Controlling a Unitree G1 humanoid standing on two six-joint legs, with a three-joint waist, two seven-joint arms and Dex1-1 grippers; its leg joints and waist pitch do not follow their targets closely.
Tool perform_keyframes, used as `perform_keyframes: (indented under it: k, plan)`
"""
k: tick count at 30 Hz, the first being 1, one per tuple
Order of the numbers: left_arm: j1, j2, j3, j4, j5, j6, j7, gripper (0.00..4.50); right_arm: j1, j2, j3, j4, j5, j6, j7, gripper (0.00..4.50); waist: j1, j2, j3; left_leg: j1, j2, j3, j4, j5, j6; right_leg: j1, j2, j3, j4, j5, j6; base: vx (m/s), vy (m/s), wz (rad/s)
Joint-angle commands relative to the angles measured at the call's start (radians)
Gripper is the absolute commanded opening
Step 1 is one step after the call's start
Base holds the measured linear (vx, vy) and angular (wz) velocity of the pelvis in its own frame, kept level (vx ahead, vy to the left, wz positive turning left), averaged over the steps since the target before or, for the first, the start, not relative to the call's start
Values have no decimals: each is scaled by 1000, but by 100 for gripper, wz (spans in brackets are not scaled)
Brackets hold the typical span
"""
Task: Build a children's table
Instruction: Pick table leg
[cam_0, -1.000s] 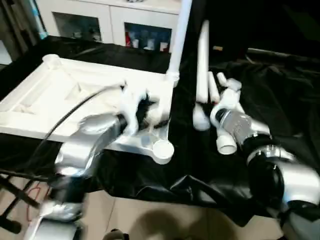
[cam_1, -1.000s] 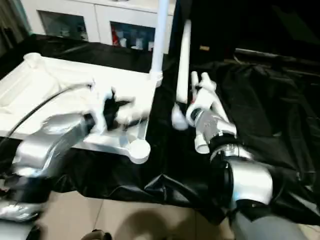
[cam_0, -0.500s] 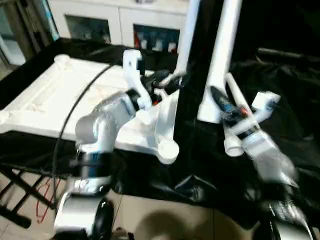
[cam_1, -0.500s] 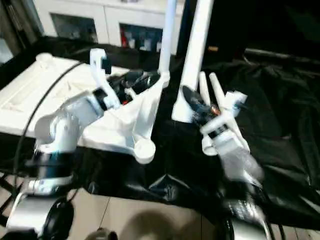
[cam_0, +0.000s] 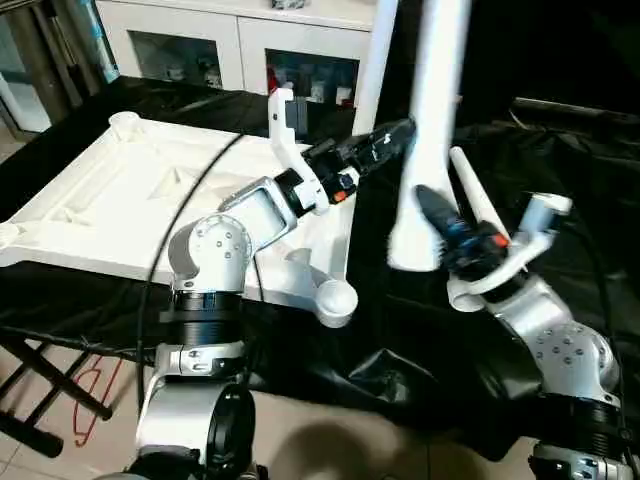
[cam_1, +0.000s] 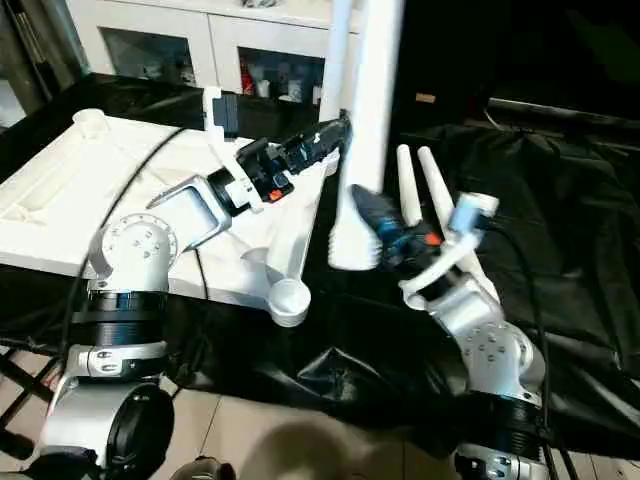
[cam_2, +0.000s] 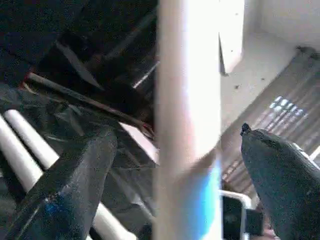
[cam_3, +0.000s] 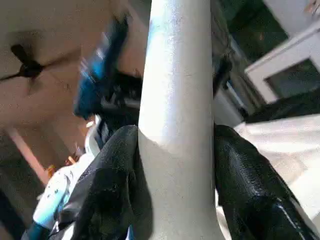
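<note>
The children's table top (cam_0: 120, 190) lies ribbed side up on the black cloth at the left. One white leg (cam_0: 378, 50) stands upright at its far right corner. My right gripper (cam_0: 437, 215) is shut on a second leg (cam_0: 437, 110) near its lower end and holds it upright above the cloth, right of the top. Black fingers (cam_3: 110, 185) press both sides of that tube (cam_3: 175, 100). My left gripper (cam_0: 395, 135) reaches across the top's right edge, open, and a white leg (cam_2: 187, 125) stands between its spread fingers (cam_2: 65, 190). Two more legs (cam_1: 415, 185) lie on the cloth.
A white cabinet (cam_0: 250, 40) with glass doors stands behind the table. The cloth (cam_0: 560, 150) is rumpled at the right and hangs over the front edge. The top's near corner socket (cam_0: 335, 300) juts toward me. A red cable (cam_0: 85, 390) lies on the floor.
My right arm has lifted a leg off the cloth and stood it upright. My left arm has risen from the table top and reached toward the legs. The camera shifted too.
</note>
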Motion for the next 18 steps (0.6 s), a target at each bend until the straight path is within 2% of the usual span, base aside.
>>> perform_keyframes:
  k: [1, 2, 3, 6, 7, 8, 9, 10, 11, 12, 13, 14, 15, 16, 17, 18]
  plan:
    - [1, 0, -32, -21, 13, 7, 13, 450, 9, -22, 40, -48, -22, 15, 8, 191, 3, -2, -77, 26, 35, -23, -66, -186, 12, 45, -76, 35, -92, -233, -169, 0, 0, 0]
    - [1, 0, -32, -21, 13, 7, 13, 450, 9, -22, 40, -48, -22, 15, 8, 191, 6, -6, -78, 26, 36, -22, -66, -174, 14, 47, -76, 36, -91, -219, -162, 0, 0, 0]
    - [6, -1, -44, -9, 35, 1, 32, 450, 14, -35, 79, -60, -45, 13, 16, 191, 7, -4, -78, 25, 36, -23, -66, -166, 17, 48, -76, 36, -89, -204, -160, 0, 0, 0]
    - [7, -8, -36, 6, 41, 0, 62, 450, 12, -47, 131, -60, -105, -15, 2, 191, 6, -4, -78, 25, 35, -22, -66, -161, 15, 49, -77, 37, -88, -186, -159, 0, 0, 0]
    - [6, -9, -26, 7, 37, 0, 75, 450, -9, -46, 168, -33, -190, -74, -41, 191, 7, -5, -79, 24, 37, -23, -65, -158, 6, 46, -79, 37, -87, -185, -159, 0, 0, 0]
    - [6, -9, -21, 5, 35, 0, 88, 450, -24, -45, 186, -11, -240, -110, -71, 191, 4, -3, -79, 25, 36, -23, -66, -161, -7, 45, -78, 36, -87, -191, -159, 0, 0, 0]
    - [7, -9, -17, 3, 33, 0, 96, 450, -33, -45, 197, 4, -270, -132, -90, 191, 2, -4, -77, 26, 34, -21, -67, -168, -6, 45, -76, 37, -90, -197, -157, 0, 0, 0]
    - [5, -11, -6, 1, 28, 2, 117, 432, -54, -36, 205, 28, -313, -163, -140, 191, 1, -5, -76, 25, 32, -21, -66, -178, -5, 47, -77, 38, -91, -208, -155, 0, 0, 0]
    - [5, -11, -5, 1, 29, 1, 121, 421, -57, -35, 208, 31, -320, -168, -145, 191, 0, -3, -77, 27, 33, -22, -66, -184, -7, 46, -78, 38, -90, -214, -157, 0, 0, 0]
    - [3, -8, 0, 2, 47, -4, 162, 414, -86, -29, 236, 60, -391, -211, -210, 191, -1, -5, -77, 27, 35, -23, -66, -182, -10, 45, -78, 37, -89, -214, -156, 0, 0, 0]
    - [2, -5, 0, 3, 61, -5, 184, 414, -104, -21, 247, 79, -429, -232, -257, 191, -5, -3, -76, 27, 36, -24, -68, -184, -16, 42, -76, 37, -88, -215, -155, 0, 0, 0]
    - [2, -3, 0, 4, 69, -6, 196, 414, -113, -18, 252, 89, -448, -241, -282, 191, -8, -2, -76, 31, 35, -23, -69, -189, -21, 41, -75, 38, -89, -221, -152, 0, 0, 0]
    - [1, -1, -3, 7, 79, -12, 203, 395, -116, -19, 261, 90, -461, -249, -288, 191, -10, -2, -75, 30, 34, -22, -69, -192, -20, 41, -74, 38, -90, -222, -152, 0, 0, 0]
    - [1, 5, -13, 14, 107, -27, 223, 395, -125, -24, 287, 94, -497, -268, -306, 191, -5, -3, -76, 33, 35, -22, -68, -191, -19, 40, -75, 39, -90, -218, -149, 0, 0, 0]
    - [-1, 7, -17, 24, 134, -52, 247, 379, -136, -37, 341, 97, -559, -298, -328, 191, -8, -6, -77, 28, 34, -22, -69, -176, -17, 45, -72, 39, -87, -193, -144, 0, 0, 0]
    - [-1, 6, -14, 26, 135, -55, 251, 371, -138, -38, 348, 96, -567, -303, -329, 191, -7, -5, -77, 28, 34, -23, -69, -168, -17, 46, -72, 38, -85, -181, -142, 0, 0, 0]
